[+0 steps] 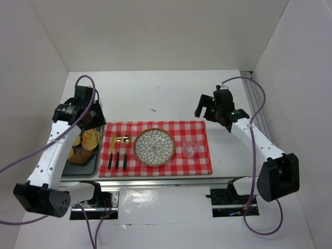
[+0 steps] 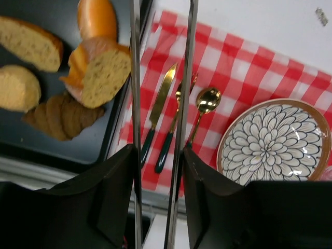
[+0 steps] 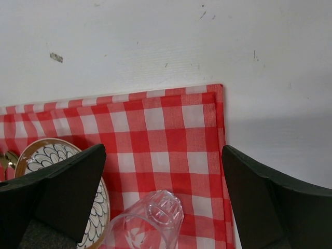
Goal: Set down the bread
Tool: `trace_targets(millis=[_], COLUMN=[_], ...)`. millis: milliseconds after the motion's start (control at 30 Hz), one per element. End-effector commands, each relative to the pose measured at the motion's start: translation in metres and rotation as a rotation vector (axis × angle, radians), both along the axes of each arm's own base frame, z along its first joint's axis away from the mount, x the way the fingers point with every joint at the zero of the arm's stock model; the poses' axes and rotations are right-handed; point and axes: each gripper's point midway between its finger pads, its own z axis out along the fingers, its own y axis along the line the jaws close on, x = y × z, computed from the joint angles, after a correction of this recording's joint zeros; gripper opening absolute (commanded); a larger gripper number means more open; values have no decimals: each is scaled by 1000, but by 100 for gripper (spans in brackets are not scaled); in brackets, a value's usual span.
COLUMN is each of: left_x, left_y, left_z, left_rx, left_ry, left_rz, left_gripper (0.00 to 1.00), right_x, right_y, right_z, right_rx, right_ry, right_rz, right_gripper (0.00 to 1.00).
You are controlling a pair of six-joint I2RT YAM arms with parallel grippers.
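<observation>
Several bread pieces lie on a dark tray (image 2: pixel 78 148) at the left. An oval pale-faced bread slice (image 2: pixel 30 44) with a brown crust lies at the tray's far left, a second slice (image 2: pixel 16 88) below it, and a thicker cut piece (image 2: pixel 101 75) near the tray's right edge. My left gripper (image 2: pixel 158 161) is partly open around metal tongs (image 2: pixel 136 93), whose two arms run up over the tray's right edge, apart, with nothing between them. Their tips are out of view. My right gripper (image 3: pixel 163 171) is open and empty above the cloth's right end.
A red checked cloth (image 1: pixel 155 127) carries a patterned plate (image 1: pixel 154 147), a knife, fork and spoon (image 1: pixel 118 150) to its left and a clear glass (image 1: pixel 189 147) to its right. An orange roll (image 2: pixel 96 18) and a croissant (image 2: pixel 62 116) also lie on the tray.
</observation>
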Motion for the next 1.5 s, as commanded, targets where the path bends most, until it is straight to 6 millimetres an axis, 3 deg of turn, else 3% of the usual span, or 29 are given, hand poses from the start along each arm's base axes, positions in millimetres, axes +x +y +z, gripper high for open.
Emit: trace_targets(millis=[0,267,733,833,1200,1467], left_x=[-36,-53,-75,-75,-60,-55], left_y=[9,-1,48,61,50,52], left_z=[6,-8,-3,-16,-47,-35], left_rx=[-1,-61,6,27,-126,-122], left_ry=[58,141,119,138,161,108], left_rz=[78,84,288,318,262,249], left_gripper=[53,62,62,62,62,62], right_x=[6,1,0,1,-1,1], right_y=[3,3,5,5,4,3], right_z=[15,17,17,14,12,16], right_rx=[38,48,46,44,41,38], right_ry=[-66,-75,-75,-66,-56,-66], right_rz=[0,9,22,22,21,14], right_gripper=[100,100,100,100,100,100])
